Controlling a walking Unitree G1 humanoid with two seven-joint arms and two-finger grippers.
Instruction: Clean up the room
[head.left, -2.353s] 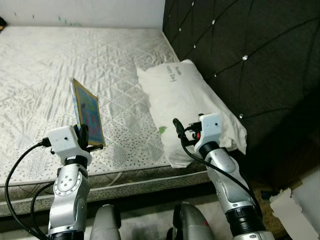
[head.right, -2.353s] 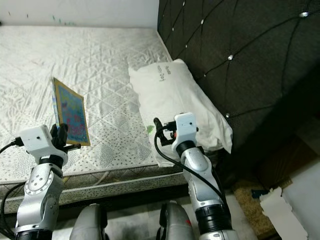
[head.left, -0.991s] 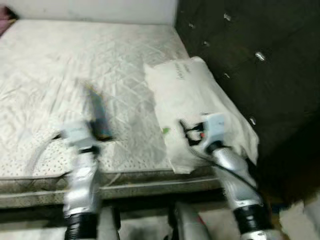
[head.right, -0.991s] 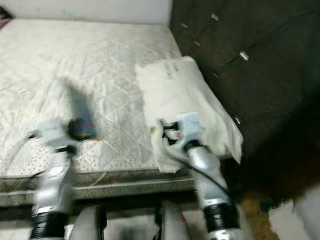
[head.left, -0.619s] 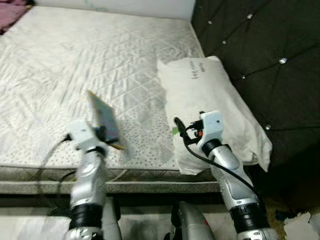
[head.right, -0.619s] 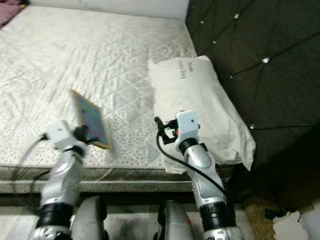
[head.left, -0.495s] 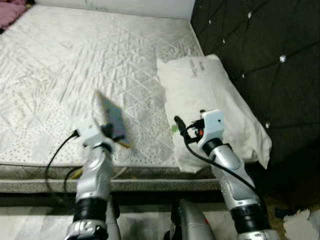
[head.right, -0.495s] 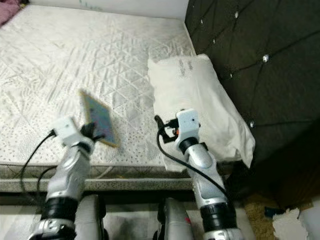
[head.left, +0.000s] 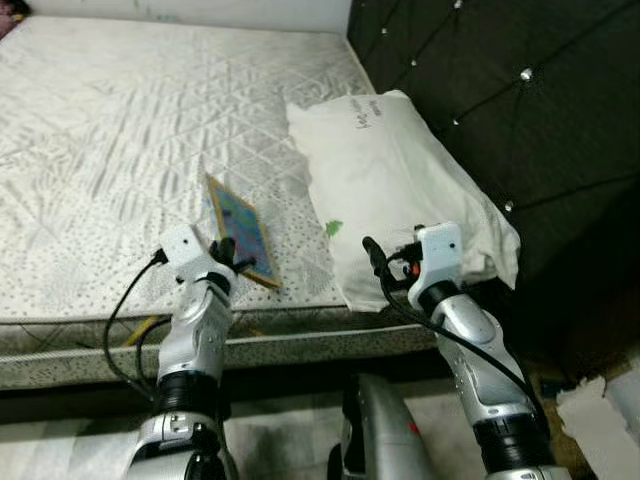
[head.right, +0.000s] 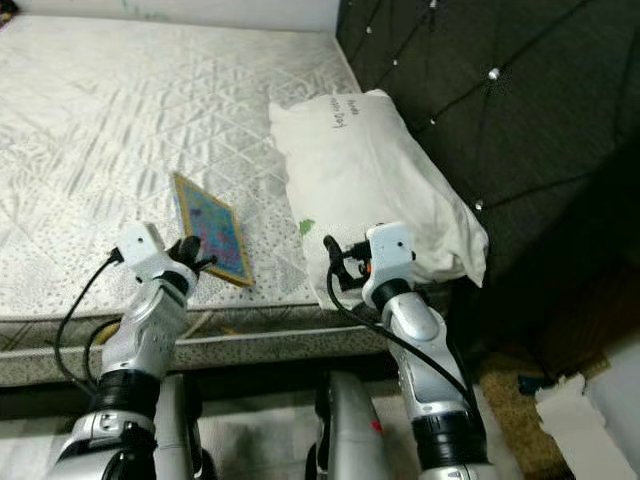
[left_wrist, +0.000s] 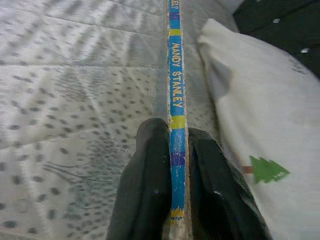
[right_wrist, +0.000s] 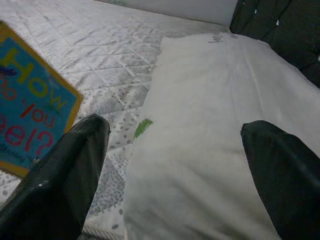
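Book (head.left: 240, 229): spine pinched in left tool (left_wrist: 175, 165), long axis extending forward over mattress (head.left: 120, 120); right tool (right_wrist: 175, 165) spread, facing pillow (head.left: 390, 170).

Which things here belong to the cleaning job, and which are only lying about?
Job:
- book, clamped by its spine in the left hand
- right hand, open, above the pillow's near end

Lying about:
- pillow
- mattress
- headboard

Left tool (head.left: 226, 256) apparently gripping book (head.left: 240, 229)
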